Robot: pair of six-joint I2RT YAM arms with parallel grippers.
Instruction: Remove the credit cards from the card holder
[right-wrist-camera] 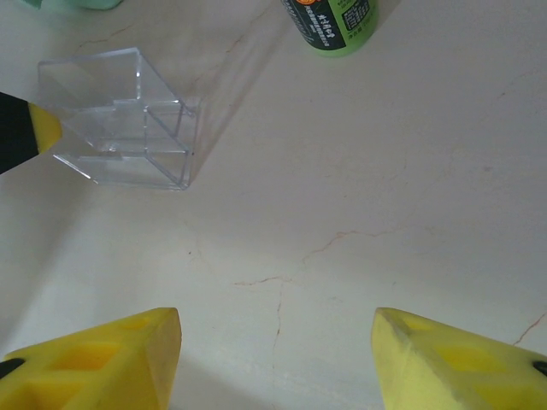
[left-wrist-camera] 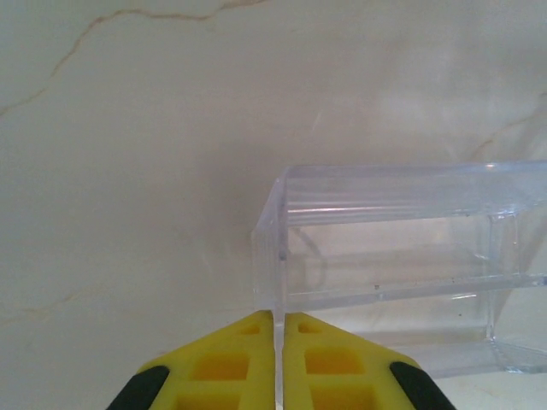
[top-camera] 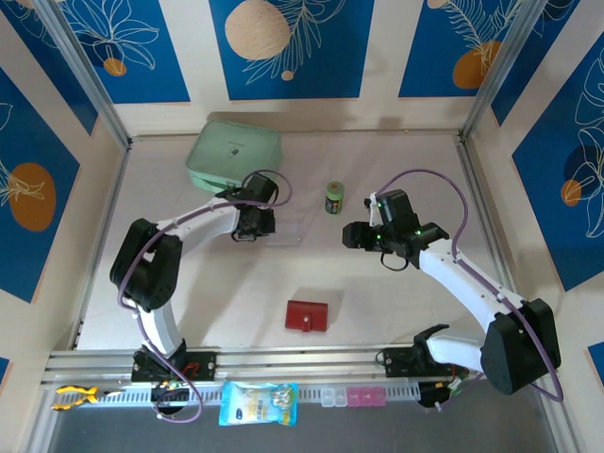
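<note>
This looks like a robot test cell in a lab. A pale marble-look table (top-camera: 396,302) is boxed in by wall panels (top-camera: 132,47) printed with blue leaves and framed by bare metal posts (top-camera: 83,71). A left arm (top-camera: 203,219) and a right arm (top-camera: 462,278) are bolted to a metal rail (top-camera: 283,363).

My left gripper (left-wrist-camera: 279,325) pinched tight on a wall of the clear box (left-wrist-camera: 385,248). My right gripper (right-wrist-camera: 278,329) hung with jaws spread apart.

clear glossy plastic box (left-wrist-camera: 385,201) on smooth marbled table (left-wrist-camera: 128,171).
</note>
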